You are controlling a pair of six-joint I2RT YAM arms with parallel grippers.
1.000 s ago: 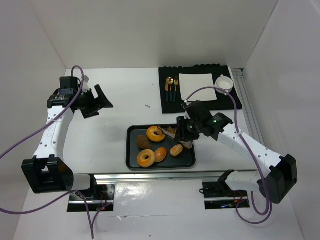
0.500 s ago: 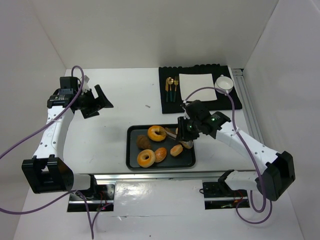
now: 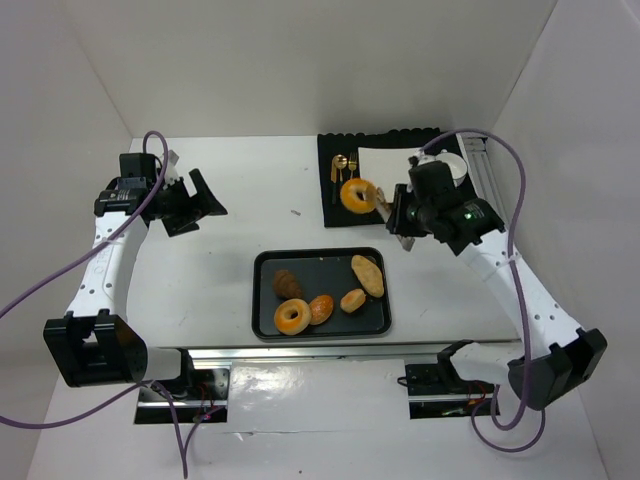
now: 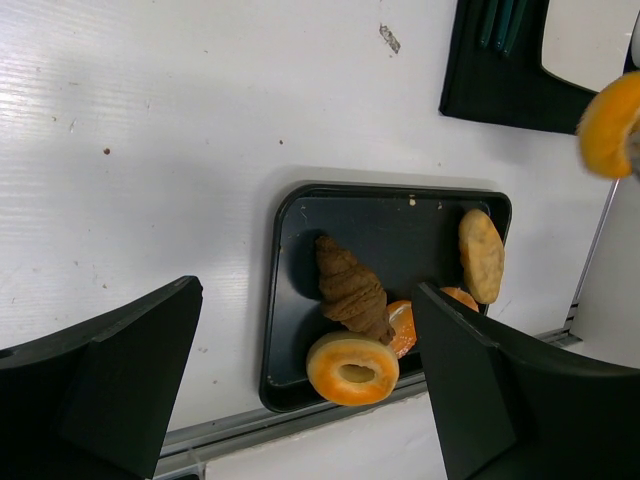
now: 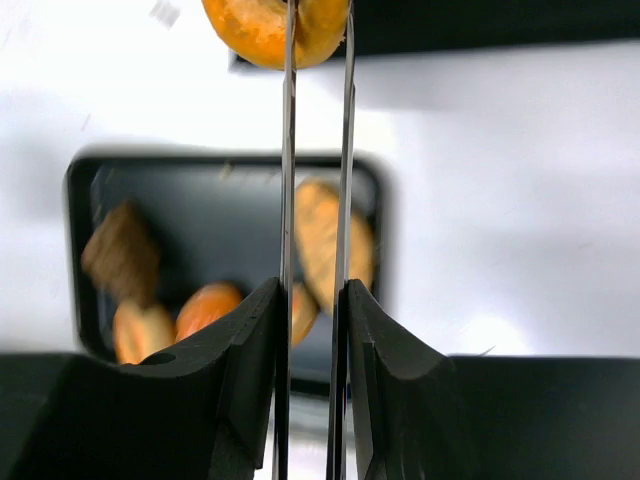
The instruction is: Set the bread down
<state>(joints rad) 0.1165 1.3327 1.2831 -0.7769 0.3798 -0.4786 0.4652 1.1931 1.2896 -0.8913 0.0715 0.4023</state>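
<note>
**Ring-shaped bread held in tongs above the place setting**

The right pincer (image 3: 402,215) is pressed together on a pair of metal tongs (image 5: 290,150). The tips of the tongs pinch a golden ring-shaped bread (image 3: 358,194). The bread hangs in the air over the black placemat (image 3: 335,212) at the far side of the worktop, near the cutlery (image 3: 345,172) and the white napkin (image 3: 395,165). It is well apart from the black tray (image 3: 258,295), where the other breads lie. The tongs probably serve to keep the pincer off the food, and the height likely keeps the bread clear of everything below. The left pincer (image 3: 197,208) is spread and empty, off to the far left, out of the way. The bread is not yet set down.
</note>
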